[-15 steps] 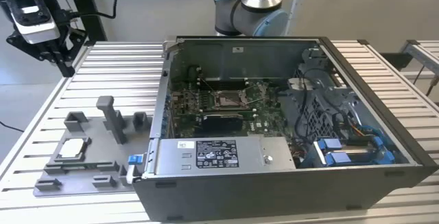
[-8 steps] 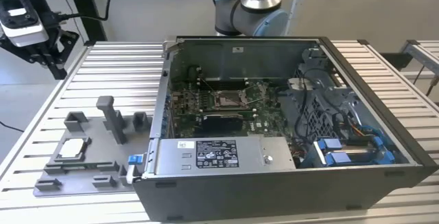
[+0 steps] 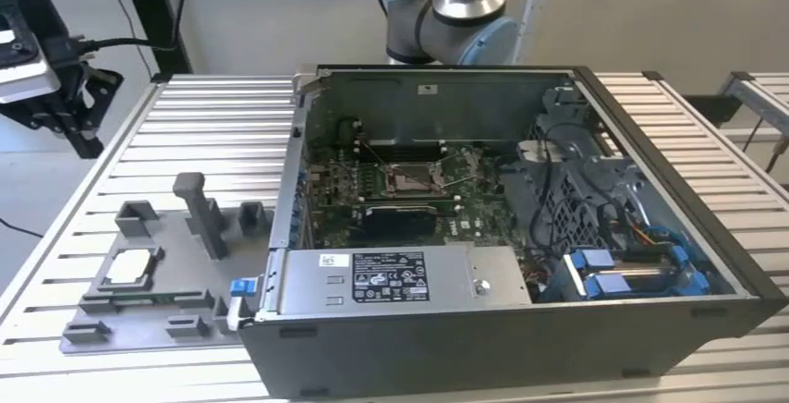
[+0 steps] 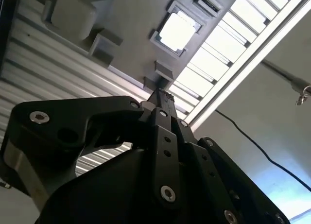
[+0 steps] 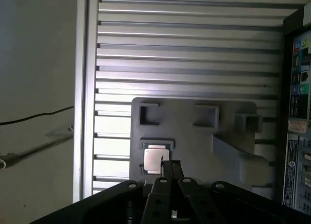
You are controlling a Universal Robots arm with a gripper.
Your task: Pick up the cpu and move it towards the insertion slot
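Printed labels on case (image 3: 493, 352) — cpu (image 3: 129, 267) in fixture (image 3: 146, 312).

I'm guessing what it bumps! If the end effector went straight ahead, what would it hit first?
Probably the cpu lying in the grey fixture, or the fixture right beside it; depth is unclear.

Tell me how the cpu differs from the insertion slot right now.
The cpu has a pale silver top; the insertion slot has a dark centre in a metal frame. The cpu lies on the grey fixture outside the computer case; the insertion slot sits inside it. Both are square.
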